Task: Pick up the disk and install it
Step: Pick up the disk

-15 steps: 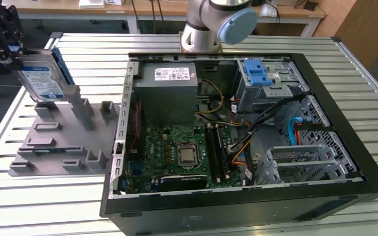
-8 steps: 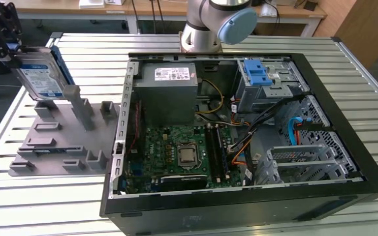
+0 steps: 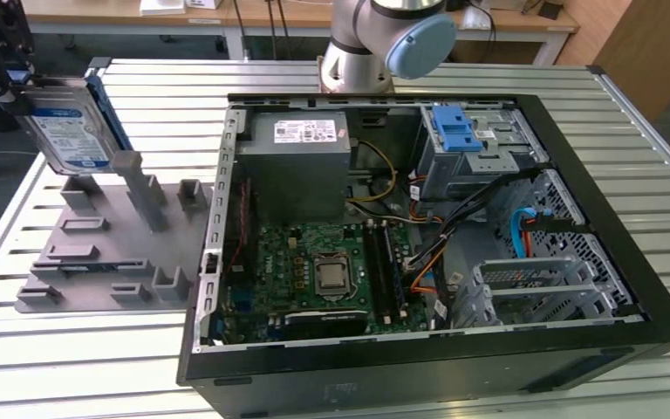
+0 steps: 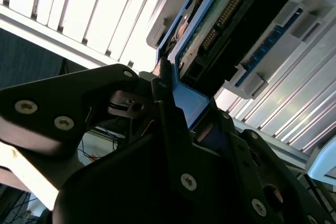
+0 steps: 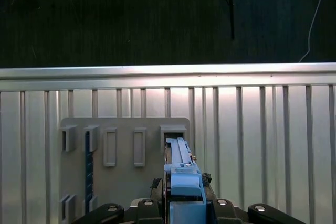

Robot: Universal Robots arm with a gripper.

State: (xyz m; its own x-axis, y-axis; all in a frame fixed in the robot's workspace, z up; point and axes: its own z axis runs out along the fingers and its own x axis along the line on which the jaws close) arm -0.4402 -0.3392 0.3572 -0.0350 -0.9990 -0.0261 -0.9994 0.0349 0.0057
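Blue plastic frames the disk (image 5: 181, 179), and the gripper (image 5: 184, 209) is clenched on that frame at the disk's top end, 1 jaw on each side, as both wrist views show. In the exterior view the disk hangs upright at the exterior view's left, label outward, directly over the grey rack (image 3: 102, 253) on the slatted metal table (image 3: 79, 358). Its lower edge is at the rack's tall slot; I cannot tell whether it has cleared it.

I judge this to be the pick-up step, with installing not yet begun. Getting the disk free calls for a straight lift, so the frame does not catch on the rack's posts. The open computer case (image 3: 428, 384) lies beside the rack, and the cage (image 3: 475, 144) with a blue latch sits well apart in its far corner, so fitting the disk would call for careful alignment.
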